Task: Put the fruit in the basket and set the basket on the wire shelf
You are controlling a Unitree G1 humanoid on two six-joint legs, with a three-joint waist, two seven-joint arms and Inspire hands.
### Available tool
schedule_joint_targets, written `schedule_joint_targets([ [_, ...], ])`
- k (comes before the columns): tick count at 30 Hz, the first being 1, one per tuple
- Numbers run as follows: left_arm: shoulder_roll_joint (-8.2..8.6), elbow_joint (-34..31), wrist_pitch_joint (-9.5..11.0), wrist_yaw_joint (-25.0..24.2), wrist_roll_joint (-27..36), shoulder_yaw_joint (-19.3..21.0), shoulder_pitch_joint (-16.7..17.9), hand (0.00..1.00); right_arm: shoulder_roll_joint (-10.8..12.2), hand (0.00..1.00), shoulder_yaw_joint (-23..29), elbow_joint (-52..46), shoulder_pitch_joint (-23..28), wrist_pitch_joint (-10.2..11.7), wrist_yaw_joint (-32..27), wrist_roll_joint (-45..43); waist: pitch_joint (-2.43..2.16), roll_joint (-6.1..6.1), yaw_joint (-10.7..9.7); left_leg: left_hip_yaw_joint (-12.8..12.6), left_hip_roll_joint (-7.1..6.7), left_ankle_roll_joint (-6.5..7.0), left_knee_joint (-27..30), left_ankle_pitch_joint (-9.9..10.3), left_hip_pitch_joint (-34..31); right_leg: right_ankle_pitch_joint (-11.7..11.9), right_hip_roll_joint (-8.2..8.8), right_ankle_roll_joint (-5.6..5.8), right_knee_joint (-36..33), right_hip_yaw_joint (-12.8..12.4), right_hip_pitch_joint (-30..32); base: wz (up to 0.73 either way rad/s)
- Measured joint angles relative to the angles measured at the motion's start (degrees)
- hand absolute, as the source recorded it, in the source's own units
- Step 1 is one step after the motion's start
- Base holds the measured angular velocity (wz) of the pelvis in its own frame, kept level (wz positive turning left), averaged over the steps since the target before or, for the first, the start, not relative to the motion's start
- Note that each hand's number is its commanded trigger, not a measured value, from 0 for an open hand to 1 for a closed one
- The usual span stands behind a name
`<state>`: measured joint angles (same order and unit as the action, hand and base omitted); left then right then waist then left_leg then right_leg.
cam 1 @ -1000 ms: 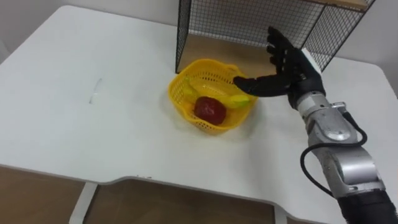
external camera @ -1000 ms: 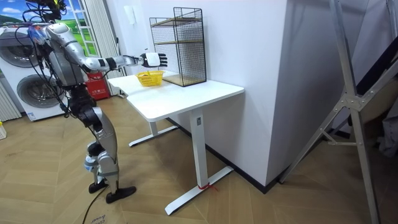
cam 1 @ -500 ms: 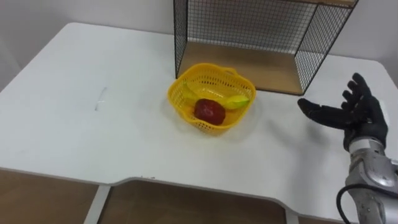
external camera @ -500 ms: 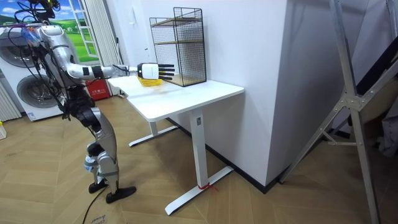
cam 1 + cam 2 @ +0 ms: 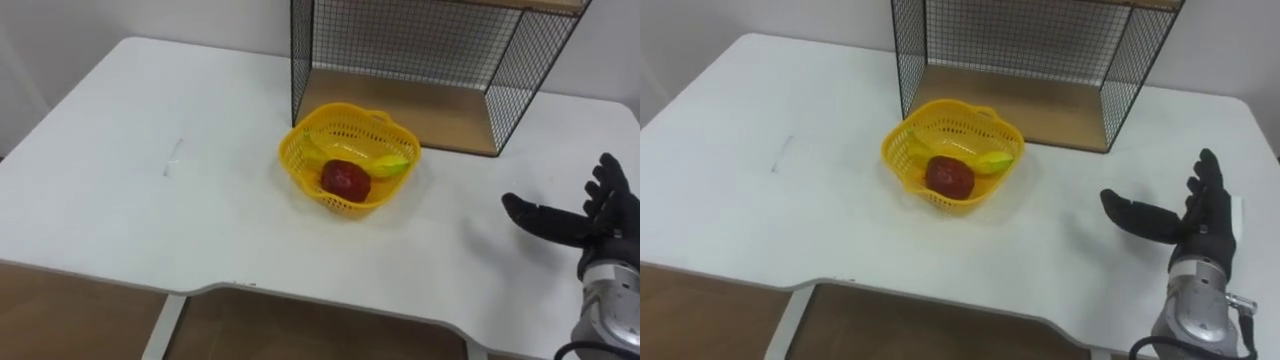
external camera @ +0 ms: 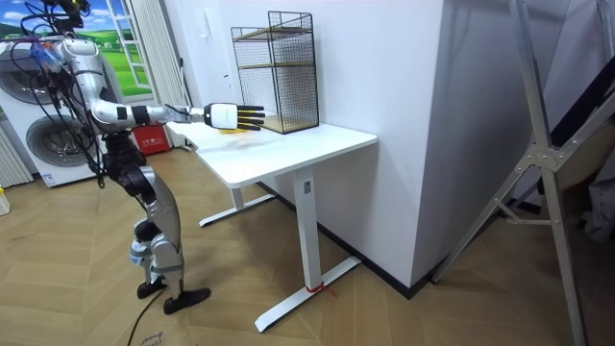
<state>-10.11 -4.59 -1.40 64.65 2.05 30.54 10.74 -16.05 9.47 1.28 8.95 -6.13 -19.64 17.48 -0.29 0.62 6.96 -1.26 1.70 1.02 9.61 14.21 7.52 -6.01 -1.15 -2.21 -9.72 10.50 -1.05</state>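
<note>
Retreated right from the yellow plastic basket (image 5: pixel 296 165), my open right hand (image 5: pixel 600 228) should probably grip its rim, level.

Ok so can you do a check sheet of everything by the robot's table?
Surface: white table, one faint mark.
Job's things: yellow basket on the table in front of the wire shelf, not yet on it; apple and banana inside.
Clutter: nothing seen.
Hands: right hand open, over the table's right side, away from the basket.
Cables: nothing seen on the table.
Surroundings: washing machine behind the robot, wood floor.
</note>
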Motion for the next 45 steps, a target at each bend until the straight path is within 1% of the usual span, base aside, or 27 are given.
schedule_joint_targets([
  [1,0.00,-0.18,0.25,-0.24,-0.63,-0.95,-0.17,0.00,0.38,0.00,-0.08,-0.14,-0.04,0.36,0.15,-0.17,0.11,0.18,-0.10,0.05,-0.03,0.00,0.00,0.00,-0.04,-0.01,0.03,0.02,0.01,0.10,-0.01,0.07],
  [2,0.00,-1.26,0.61,-1.02,-0.76,-3.14,0.08,0.00,1.32,0.00,-0.58,-0.38,0.00,1.28,0.46,-0.27,0.31,0.54,-0.47,0.20,-0.06,0.01,-0.06,0.00,-0.08,-0.05,0.07,0.08,0.09,0.29,-0.09,0.10],
  [3,0.05,-2.06,1.03,-2.40,-0.77,-5.82,0.21,0.00,1.93,0.00,-1.48,-0.18,0.01,1.95,0.60,-0.25,0.38,0.64,-1.05,0.59,-0.13,0.01,-0.10,0.00,-0.26,-0.12,0.12,0.16,0.14,0.64,-0.13,0.13],
  [4,0.16,-2.49,1.19,-3.18,-0.77,-7.25,0.17,0.00,2.22,0.00,-1.66,-0.14,0.02,1.96,1.02,-0.24,0.40,0.63,-1.39,0.86,-0.18,0.01,-0.07,0.00,-0.38,-0.19,0.07,0.21,0.14,0.73,-0.13,0.15],
  [5,0.43,-3.08,1.69,-4.93,-0.76,-10.21,0.14,0.00,2.79,0.00,-1.98,-0.14,0.00,2.24,1.39,0.11,0.42,0.70,-1.79,1.01,-0.25,0.10,0.01,-0.06,-0.43,-0.26,0.01,0.27,0.16,0.78,-0.10,0.09],
  [6,0.72,-3.22,2.07,-6.60,-0.75,-12.99,-0.22,0.00,3.37,0.00,-2.09,-0.15,-0.04,3.07,1.58,0.26,0.46,0.83,-2.00,1.05,-0.29,0.12,0.02,-0.07,-0.41,-0.30,-0.01,0.32,0.15,0.71,-0.10,0.04],
  [7,0.81,-3.22,2.25,-7.56,-0.70,-14.25,-0.54,0.00,3.79,0.00,-2.09,-0.14,-0.06,3.68,1.53,0.29,0.49,0.87,-2.03,1.05,-0.30,0.13,0.01,-0.07,-0.40,-0.30,-0.01,0.34,0.14,0.66,-0.10,-0.03],
  [8,0.86,-3.24,2.83,-9.60,-0.40,-16.29,-1.15,0.00,4.63,0.00,-2.11,-0.15,-0.07,5.08,1.60,0.31,0.54,0.93,-2.04,1.02,-0.31,0.14,-0.01,-0.08,-0.38,-0.31,-0.02,0.34,0.14,0.53,-0.06,-0.07],
  [9,0.90,-3.25,3.63,-11.55,-0.23,-17.62,-1.73,0.00,5.28,0.00,-2.16,-0.15,-0.09,6.28,1.63,0.53,0.55,0.92,-2.18,0.89,-0.31,0.14,-0.02,-0.08,-0.32,-0.32,-0.01,0.36,0.14,0.45,-0.04,-0.07],
  [10,0.90,-3.25,4.03,-12.54,-0.12,-18.16,-2.05,0.00,5.42,0.00,-2.25,-0.15,-0.09,6.75,1.67,0.56,0.55,0.92,-2.37,0.84,-0.31,0.14,-0.02,-0.08,-0.24,-0.32,0.02,0.38,0.11,0.46,-0.08,-0.06],
  [12,0.90,-3.25,5.60,-16.20,0.66,-19.90,-3.44,0.00,5.49,0.00,-3.13,-0.11,-0.09,8.67,2.12,0.55,0.59,0.97,-3.19,0.69,-0.27,0.14,-0.01,-0.08,0.03,-0.35,0.07,0.42,0.02,0.48,-0.33,0.00],
  [13,0.90,-3.25,5.95,-17.16,1.20,-20.30,-3.83,0.00,5.50,0.00,-3.41,-0.10,-0.09,9.18,2.33,0.55,0.60,0.97,-3.40,0.59,-0.27,0.14,-0.02,-0.08,0.06,-0.35,0.07,0.43,0.02,0.46,-0.36,-0.03],
  [14,0.90,-3.25,6.52,-19.21,2.51,-21.36,-4.54,0.00,5.63,0.00,-3.87,-0.04,-0.08,10.04,3.14,0.50,0.68,0.95,-3.82,0.23,-0.29,0.14,-0.06,-0.08,0.14,-0.35,0.04,0.43,0.01,0.25,-0.29,-0.08],
  [16,0.91,-3.25,6.64,-22.55,4.24,-23.24,-5.63,0.00,6.71,0.00,-4.05,-0.04,-0.13,10.38,4.35,0.07,0.77,0.85,-4.04,-0.09,-0.29,0.14,-0.05,-0.08,0.00,-0.35,0.01,0.43,-0.02,-0.20,0.01,-0.09],
  [17,0.91,-3.25,6.66,-24.81,5.12,-24.54,-6.17,0.00,7.62,0.00,-4.25,-0.05,-0.20,10.38,4.93,0.18,0.85,0.77,-4.48,-0.04,-0.29,0.14,-0.06,-0.08,-0.07,-0.35,0.02,0.43,-0.01,-0.16,0.05,0.00],
  [18,0.91,-3.25,6.71,-27.08,5.26,-25.65,-6.35,0.00,7.99,0.00,-4.91,-0.05,-0.55,10.38,5.38,0.44,0.86,0.76,-5.02,-0.07,-0.30,0.14,-0.07,-0.08,-0.11,-0.35,0.03,0.43,-0.02,-0.18,0.09,0.00],
  [21,0.92,-3.25,6.76,-31.50,5.26,-27.35,-6.43,0.00,8.07,0.00,-5.97,-0.05,-2.03,10.53,6.56,0.48,0.89,0.82,-5.92,-0.16,-0.30,0.14,-0.06,-0.08,-0.11,-0.35,0.01,0.43,-0.03,-0.40,0.18,-0.03],
  [23,0.91,-3.24,6.95,-35.12,5.37,-28.60,-6.48,0.00,8.07,0.00,-6.24,-0.04,-2.94,11.94,6.91,0.45,0.90,0.81,-6.63,-0.37,-0.29,0.14,-0.02,-0.08,-0.06,-0.35,0.00,0.43,-0.01,-0.46,0.15,0.00],
  [24,0.91,-3.24,7.29,-36.79,6.43,-28.87,-6.49,0.00,8.07,0.00,-6.37,0.00,-3.33,12.56,7.25,0.46,0.90,0.82,-6.74,-0.41,-0.27,0.14,0.00,-0.08,-0.03,-0.35,-0.01,0.43,0.01,-0.47,0.10,0.00],
  [27,0.91,-3.17,7.82,-40.27,7.49,-30.19,-6.66,0.00,8.04,0.00,-7.57,0.28,-3.51,13.89,8.14,0.20,0.91,0.84,-7.06,-0.42,-0.23,0.14,-0.01,-0.09,0.25,-0.35,-0.03,0.43,0.03,-0.51,-0.15,0.00],
  [31,1.00,-2.44,7.82,-44.20,7.49,-32.20,-7.58,0.00,8.06,0.00,-9.83,1.80,-3.86,14.11,9.27,0.26,1.10,0.88,-7.07,-0.51,-0.23,0.14,-0.08,-0.09,0.25,-0.33,0.00,0.42,-0.01,-0.57,-0.09,0.00],
  [33,1.32,-1.93,7.82,-46.38,7.83,-33.30,-7.90,0.00,8.06,0.00,-10.56,2.83,-3.95,14.09,10.11,0.36,1.21,0.79,-7.12,-1.03,-0.19,0.14,-0.10,-0.09,0.27,-0.32,0.02,0.41,-0.01,-0.94,0.03,-0.05],
  [34,1.49,-1.73,7.82,-46.72,8.41,-33.53,-7.94,0.00,8.07,0.00,-10.68,2.84,-3.94,14.08,10.41,0.39,1.23,0.79,-7.12,-1.09,-0.17,0.14,-0.11,-0.09,0.28,-0.32,0.03,0.40,-0.02,-1.00,0.03,-0.08],
  [36,2.51,0.29,7.81,-48.43,9.95,-34.12,-8.26,0.00,8.16,0.00,-11.09,2.83,-4.30,14.08,10.80,0.58,1.23,0.78,-7.15,-1.53,-0.11,0.14,-0.14,-0.09,0.37,-0.30,0.00,0.38,-0.04,-1.24,0.06,-0.07],
  [38,3.02,1.44,7.78,-49.37,11.41,-34.49,-8.26,0.00,8.45,0.00,-11.13,2.83,-5.02,14.08,11.05,0.81,1.24,0.77,-7.37,-1.69,-0.03,0.14,-0.14,-0.09,0.29,-0.29,-0.04,0.37,-0.03,-1.43,0.20,-0.06],
  [41,2.88,1.85,7.76,-50.43,15.38,-34.70,-8.33,0.00,8.81,0.00,-11.70,2.84,-6.38,14.08,11.07,2.63,1.24,0.77,-8.08,-1.81,0.00,0.14,-0.15,-0.09,0.14,-0.28,-0.08,0.35,-0.05,-1.74,0.46,-0.05],
  [45,2.89,4.39,7.73,-51.55,17.54,-34.79,-9.29,0.00,8.85,0.00,-13.33,3.04,-6.62,14.08,11.14,4.39,1.29,0.69,-8.05,-2.34,0.33,0.13,-0.37,-0.09,0.71,-0.26,-0.28,0.36,-0.09,-2.46,0.31,-0.09],
])
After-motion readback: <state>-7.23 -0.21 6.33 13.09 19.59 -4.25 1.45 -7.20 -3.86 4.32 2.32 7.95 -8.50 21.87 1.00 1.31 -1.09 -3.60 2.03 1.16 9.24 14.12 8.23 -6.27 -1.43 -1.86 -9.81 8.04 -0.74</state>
